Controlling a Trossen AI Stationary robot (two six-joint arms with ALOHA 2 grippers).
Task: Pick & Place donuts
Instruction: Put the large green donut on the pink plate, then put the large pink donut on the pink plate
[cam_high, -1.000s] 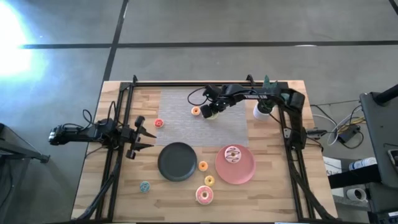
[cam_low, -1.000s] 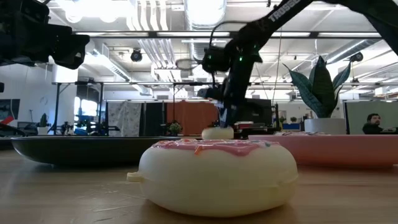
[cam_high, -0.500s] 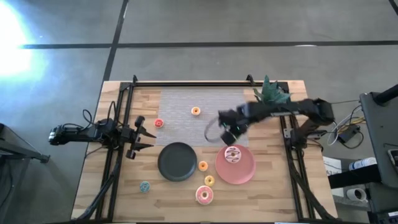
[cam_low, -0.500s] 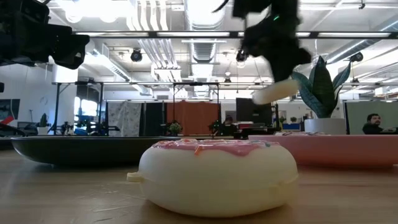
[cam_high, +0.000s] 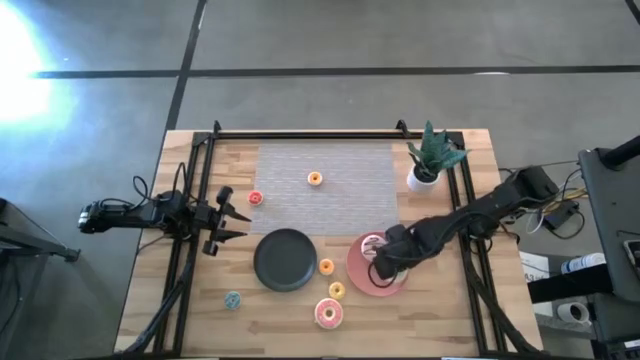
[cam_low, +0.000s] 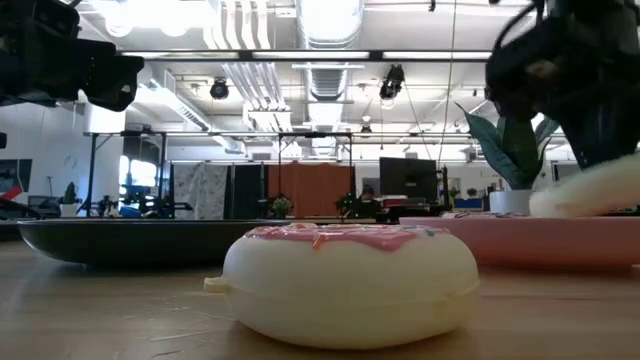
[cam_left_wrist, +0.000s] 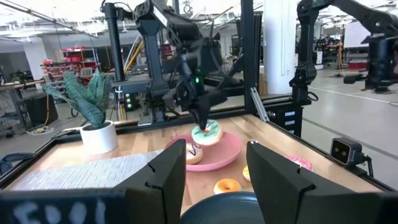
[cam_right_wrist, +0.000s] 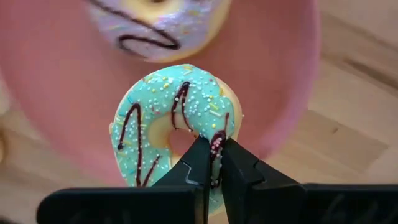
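Green donut (cam_right_wrist: 174, 127) held just above the pink plate (cam_right_wrist: 56, 118).

The right gripper (cam_right_wrist: 211, 163) pinches its rim, beside the white-pink donut (cam_right_wrist: 158, 22) lying on that plate. Across the table, the left gripper (cam_left_wrist: 214, 177) waits near the edge with fingers partly open.

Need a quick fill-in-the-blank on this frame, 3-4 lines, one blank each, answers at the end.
1. The right hand grips a donut with ____ frosting.
2. That donut hangs above the ____ plate.
3. The donut already lying on that plate has dark ____ across its pale frosting.
4. The left hand waits at the table's left edge, beside the ____ plate.

Answers: green; pink; squiggles; black
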